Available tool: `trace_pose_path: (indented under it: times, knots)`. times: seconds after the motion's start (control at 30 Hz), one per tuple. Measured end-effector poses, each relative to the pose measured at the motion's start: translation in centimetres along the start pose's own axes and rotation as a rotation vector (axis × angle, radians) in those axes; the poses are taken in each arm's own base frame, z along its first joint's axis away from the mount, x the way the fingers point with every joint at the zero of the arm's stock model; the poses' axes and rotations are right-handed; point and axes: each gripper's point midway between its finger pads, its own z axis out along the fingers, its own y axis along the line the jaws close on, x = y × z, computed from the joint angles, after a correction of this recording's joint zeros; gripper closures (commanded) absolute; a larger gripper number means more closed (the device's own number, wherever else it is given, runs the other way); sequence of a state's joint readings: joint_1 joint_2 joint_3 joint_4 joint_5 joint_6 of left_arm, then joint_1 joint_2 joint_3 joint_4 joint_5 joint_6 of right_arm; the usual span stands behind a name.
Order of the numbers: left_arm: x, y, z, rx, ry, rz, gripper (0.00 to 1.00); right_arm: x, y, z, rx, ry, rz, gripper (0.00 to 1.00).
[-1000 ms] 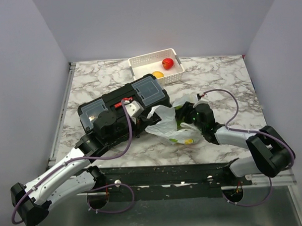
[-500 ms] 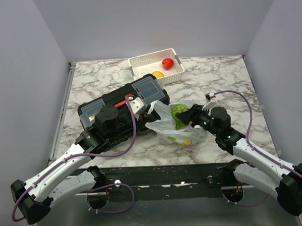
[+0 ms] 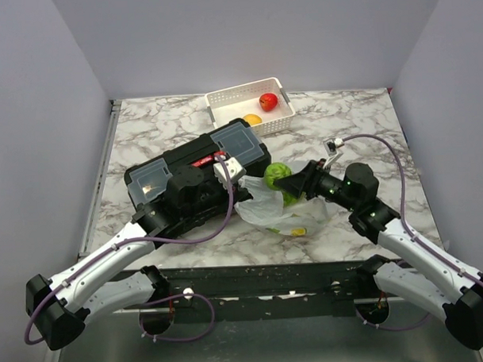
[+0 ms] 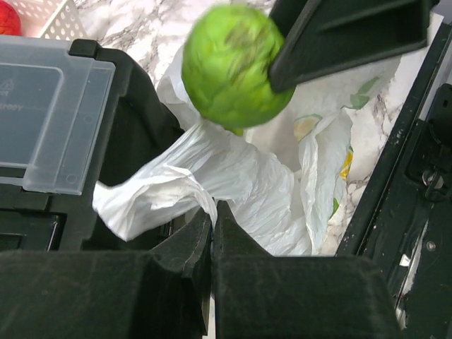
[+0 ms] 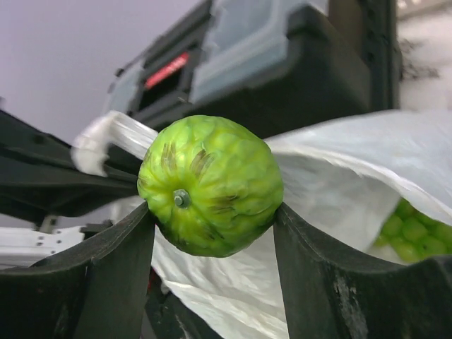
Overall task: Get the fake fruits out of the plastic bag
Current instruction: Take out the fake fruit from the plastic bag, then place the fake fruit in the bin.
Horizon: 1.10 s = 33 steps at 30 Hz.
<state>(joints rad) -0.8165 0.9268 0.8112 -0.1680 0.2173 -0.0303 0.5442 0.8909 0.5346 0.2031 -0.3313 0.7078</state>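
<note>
The white crinkly plastic bag (image 3: 276, 210) lies on the marble table just right of the toolbox. My left gripper (image 3: 241, 183) is shut on a bunched edge of the bag (image 4: 244, 176), pinched between its fingertips (image 4: 205, 219). My right gripper (image 3: 286, 182) is shut on a round, ribbed green fake fruit (image 3: 277, 174), held above the bag's mouth. The right wrist view shows that fruit (image 5: 210, 185) wedged between both fingers, and it hangs over the bag in the left wrist view (image 4: 229, 67). More fruit shows in the bag: a bumpy green piece (image 5: 409, 229).
A black toolbox (image 3: 195, 168) with clear lid panels lies left of the bag, under my left wrist. A white perforated basket (image 3: 223, 98) at the back holds a red fruit (image 3: 268, 101) and an orange-yellow one (image 3: 252, 119). The table's front edge runs just below the bag.
My right gripper has drawn back out of the bag with the green fruit, which now hangs above the mouth. My left gripper barely moved, still pinching the bag.
</note>
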Motion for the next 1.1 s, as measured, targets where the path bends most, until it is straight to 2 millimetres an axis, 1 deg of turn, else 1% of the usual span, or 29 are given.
trace_pose_path:
  times: [0.2, 0.33, 0.43, 0.57, 0.7, 0.8, 1.0, 1.1]
  knots:
    - [0.4, -0.1, 0.1, 0.002, 0.015, -0.003, 1.00, -4.4, 4.3, -0.2, -0.096, -0.078, -0.045, 0.99]
    - [0.4, -0.1, 0.1, 0.003, 0.017, -0.003, 1.00, -8.3, 6.8, 0.3, -0.115, -0.143, -0.076, 0.99]
    - [0.5, -0.1, 0.1, 0.003, 0.020, -0.004, 1.00, -11.4, 8.2, 0.8, -0.107, -0.200, -0.108, 0.99]
    - [0.2, -0.2, -0.2, 0.003, 0.009, -0.003, 1.00, -14.5, 9.2, 1.0, -0.075, -0.270, -0.142, 0.99]
    - [-0.3, -0.3, -0.6, 0.003, -0.010, -0.005, 1.00, -16.6, 9.3, 1.4, -0.033, -0.317, -0.167, 0.99]
    - [-0.4, -0.3, -0.7, 0.003, -0.015, -0.012, 1.00, -17.5, 8.6, 2.4, 0.004, -0.331, -0.178, 0.99]
    - [-0.6, -0.5, -1.2, 0.003, -0.020, -0.023, 1.00, -18.3, 6.0, 5.9, 0.098, -0.318, -0.198, 0.99]
    - [-1.0, -0.6, -1.6, 0.003, -0.037, -0.023, 1.00, -19.1, 4.6, 7.9, 0.155, -0.324, -0.215, 0.99]
